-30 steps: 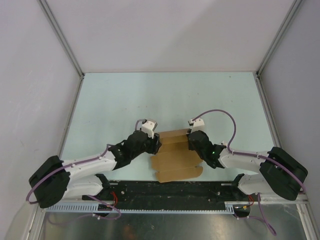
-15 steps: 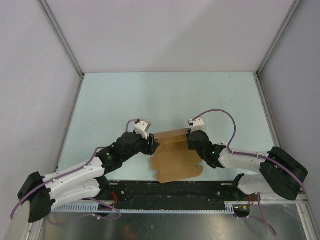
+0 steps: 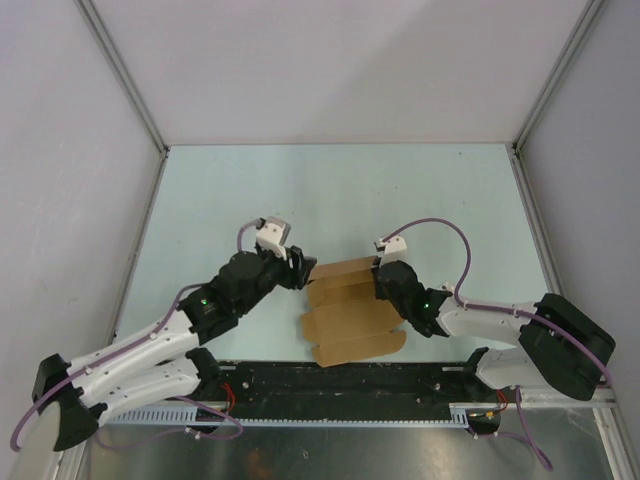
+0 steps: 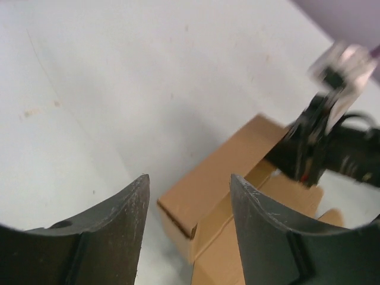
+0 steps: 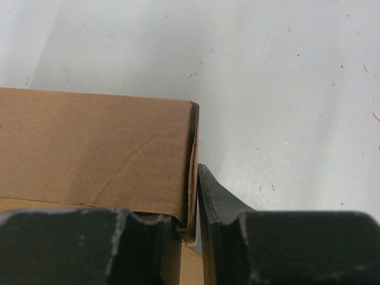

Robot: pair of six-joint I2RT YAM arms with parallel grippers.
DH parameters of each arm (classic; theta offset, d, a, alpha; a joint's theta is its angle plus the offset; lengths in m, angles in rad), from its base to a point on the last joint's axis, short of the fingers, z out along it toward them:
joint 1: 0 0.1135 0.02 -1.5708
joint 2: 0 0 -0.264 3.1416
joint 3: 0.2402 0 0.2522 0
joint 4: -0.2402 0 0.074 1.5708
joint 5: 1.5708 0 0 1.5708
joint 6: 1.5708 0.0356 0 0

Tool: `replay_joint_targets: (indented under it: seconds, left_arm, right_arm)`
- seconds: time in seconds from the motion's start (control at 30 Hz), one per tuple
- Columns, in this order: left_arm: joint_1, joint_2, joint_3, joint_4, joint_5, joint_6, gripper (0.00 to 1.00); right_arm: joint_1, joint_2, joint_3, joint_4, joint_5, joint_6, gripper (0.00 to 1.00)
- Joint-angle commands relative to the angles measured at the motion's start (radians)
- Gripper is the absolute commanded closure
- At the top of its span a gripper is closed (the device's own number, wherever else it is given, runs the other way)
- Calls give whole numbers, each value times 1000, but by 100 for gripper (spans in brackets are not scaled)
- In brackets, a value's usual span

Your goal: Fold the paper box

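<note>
The paper box [image 3: 345, 310] is brown cardboard, partly folded, lying on the pale table near the front middle. Its far wall stands up as a long raised flap [image 4: 217, 172]. My left gripper [image 3: 300, 270] hangs open just off the box's far left corner, touching nothing; in the left wrist view that corner shows between the two dark fingers [image 4: 189, 178]. My right gripper [image 3: 378, 280] is at the box's far right end, shut on the thin upright side wall [image 5: 191, 178]. In the right wrist view one finger [image 5: 208, 190] lies outside that wall and the other under the brown panel [image 5: 95, 142].
White enclosure walls and metal corner posts [image 3: 135, 95] ring the table. A black rail [image 3: 330, 385] with the arm bases runs along the near edge. The right arm's purple cable [image 3: 440, 225] loops above its wrist.
My left arm has lifted, taking its gripper off the box's left end. The right gripper and the box have stayed put.
</note>
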Motion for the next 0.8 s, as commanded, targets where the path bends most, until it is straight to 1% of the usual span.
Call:
replay_joint_targets:
  seconds: [0.0, 0.1, 0.17, 0.33, 0.43, 0.53, 0.6, 0.77]
  left_arm:
    - [-3, -30, 111, 28, -58, 60, 37]
    - [15, 10, 120, 23, -87, 64, 37]
    - [22, 49, 123, 22, -87, 66, 40]
    - [54, 89, 94, 22, -104, 66, 42]
    - [75, 117, 68, 25, -92, 57, 44]
    - [84, 139, 45, 52, -32, 63, 46]
    - [84, 128, 24, 94, 23, 73, 46]
    - [83, 99, -13, 133, 121, 101, 47]
  right_arm:
    - [9, 12, 8, 92, -15, -47, 83]
    - [15, 35, -2, 157, -34, -82, 84]
    - [18, 58, -4, 206, -55, -119, 85]
    - [23, 123, -4, 311, -74, -194, 86]
    - [21, 183, -4, 412, -95, -234, 87]
    - [21, 238, -8, 501, -124, -269, 87]
    - [24, 278, -10, 542, -141, -299, 88]
    - [30, 328, -10, 659, -146, -328, 87]
